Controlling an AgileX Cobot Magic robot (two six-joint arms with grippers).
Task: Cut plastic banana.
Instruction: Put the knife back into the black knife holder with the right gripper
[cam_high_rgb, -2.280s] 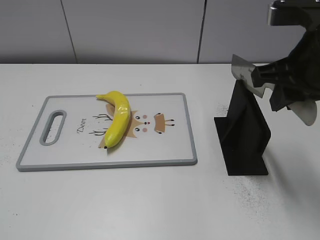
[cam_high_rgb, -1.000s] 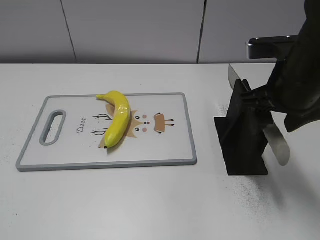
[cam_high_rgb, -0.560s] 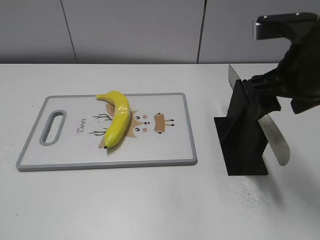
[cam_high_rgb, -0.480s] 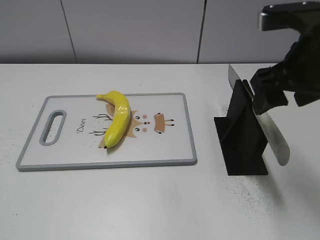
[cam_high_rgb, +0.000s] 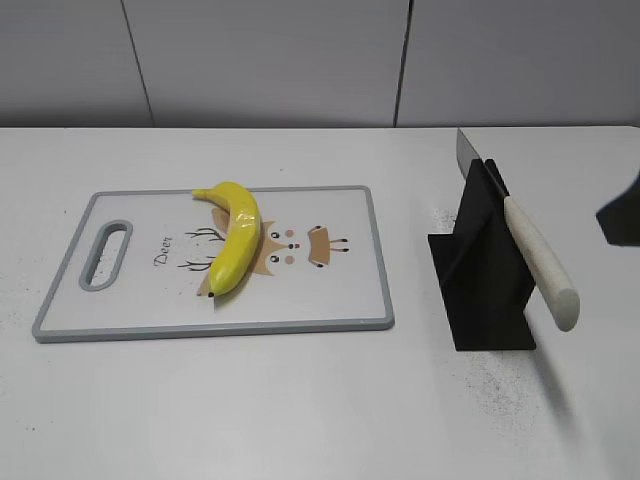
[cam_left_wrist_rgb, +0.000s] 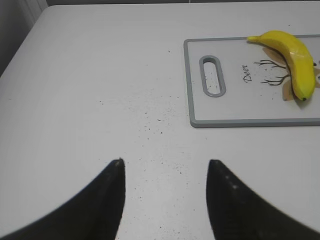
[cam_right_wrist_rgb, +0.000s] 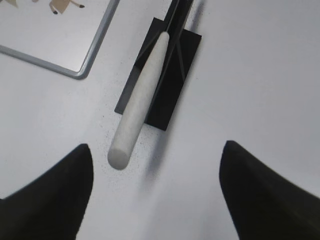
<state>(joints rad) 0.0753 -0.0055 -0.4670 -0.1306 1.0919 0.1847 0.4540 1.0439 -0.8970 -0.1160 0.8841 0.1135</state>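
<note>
Fingers first: on my outside camera the only bit of either arm I get is a dark corner of the right arm (cam_high_rgb: 622, 214) at the right edge, so no finger info there, but the banana (cam_high_rgb: 234, 236) lies across the cutting board (cam_high_rgb: 330, 285), well left of the knife (cam_high_rgb: 538, 263) sitting in its black stand (cam_high_rgb: 483, 282). Left wrist cam shows the left gripper (cam_left_wrist_rgb: 166, 172) spread wide and empty over bare table (cam_left_wrist_rgb: 100, 90), with the banana near the board's middle. Right wrist cam has the right gripper (cam_right_wrist_rgb: 156, 165) gaping wide too, holding nothing, and the knife's pale handle sticks out of the stand between its fingers (cam_right_wrist_rgb: 52, 195).
</note>
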